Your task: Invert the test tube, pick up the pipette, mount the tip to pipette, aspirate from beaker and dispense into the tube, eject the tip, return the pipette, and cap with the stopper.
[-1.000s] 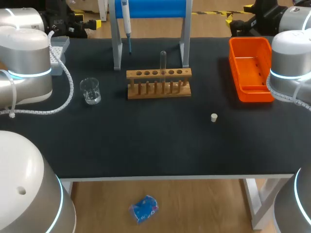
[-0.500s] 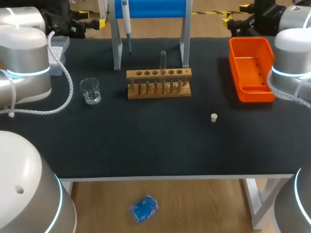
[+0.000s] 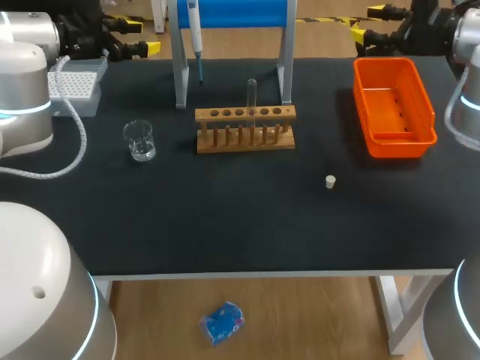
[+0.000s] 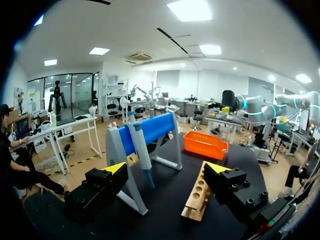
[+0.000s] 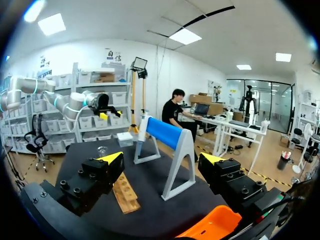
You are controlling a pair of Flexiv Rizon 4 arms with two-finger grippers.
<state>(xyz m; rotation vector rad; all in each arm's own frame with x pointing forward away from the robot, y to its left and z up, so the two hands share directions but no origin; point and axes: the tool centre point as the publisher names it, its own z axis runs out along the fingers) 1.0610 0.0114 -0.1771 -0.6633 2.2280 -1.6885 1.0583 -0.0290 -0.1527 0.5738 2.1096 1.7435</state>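
Observation:
A clear test tube (image 3: 251, 94) stands in the wooden rack (image 3: 244, 129) at the table's middle back. The pipette (image 3: 195, 34) hangs on the blue-topped stand (image 3: 232, 11) behind it. Left of the rack is the glass beaker (image 3: 139, 140), and the white tip box (image 3: 73, 85) is at the far left. The small white stopper (image 3: 330, 181) lies alone right of centre. My left gripper (image 3: 142, 37) is open above the far left corner, holding nothing. My right gripper (image 3: 369, 22) is open above the far right corner. Both wrist views show bare open fingers, the left gripper (image 4: 166, 168) and the right gripper (image 5: 161, 158).
An orange bin (image 3: 394, 105) stands at the right back, with nothing in it that I can see. In the left wrist view the pipette (image 4: 141, 150) and rack (image 4: 196, 197) lie ahead of the fingers. The right wrist view has the rack (image 5: 125, 192) and stand (image 5: 165, 132) ahead.
Both arms have swung outward toward the table's far corners. This uncovers the tip box and the bin's right side. Nothing on the table has moved.

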